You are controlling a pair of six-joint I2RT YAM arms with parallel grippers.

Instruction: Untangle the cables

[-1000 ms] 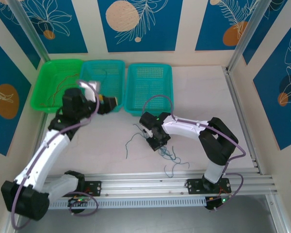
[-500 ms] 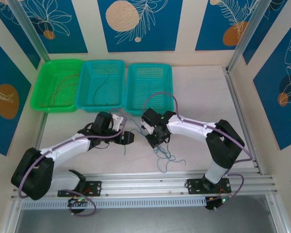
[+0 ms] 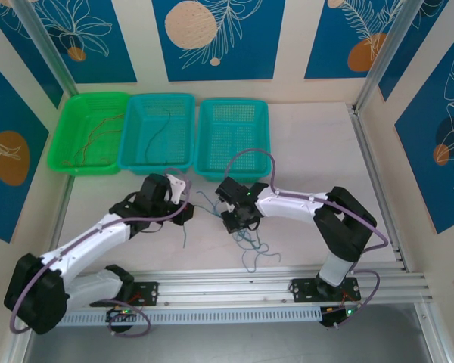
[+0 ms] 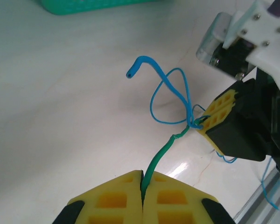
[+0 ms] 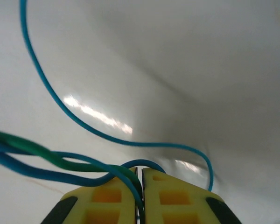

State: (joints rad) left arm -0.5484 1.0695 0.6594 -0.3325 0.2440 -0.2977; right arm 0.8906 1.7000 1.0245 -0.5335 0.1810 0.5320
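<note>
Looking down from the top camera: my left gripper (image 3: 188,214) and my right gripper (image 3: 231,219) sit near each other over the white table (image 3: 310,151), just in front of the baskets. The cable tangle (image 3: 251,242) trails from the right gripper across the table toward the near rail. At the back, left to right, are the green basket (image 3: 69,113) with a thin reddish wire (image 3: 98,132) lying in it, the middle teal basket (image 3: 136,155) with one dark thin wire (image 3: 163,128), and the right teal basket (image 3: 206,144).

Over to the left wrist camera: my left gripper (image 4: 142,179) has its yellow pads pressed together on the end of the green cable (image 4: 161,156). That strand runs up and away to a knot right at the right gripper (image 4: 210,122), whose yellow pads are pinched on it. The blue cable (image 4: 170,93) loops out of the same knot, with its free end curling up above the table.

Now the right wrist camera: my right gripper (image 5: 140,175) is clamped, pads together, on the cable tangle, with blue and green strands caught between them. The green cable (image 5: 37,151) twists with a blue strand off to the left. The blue cable (image 5: 60,107) sweeps down from the top left and arcs round to the right.
</note>
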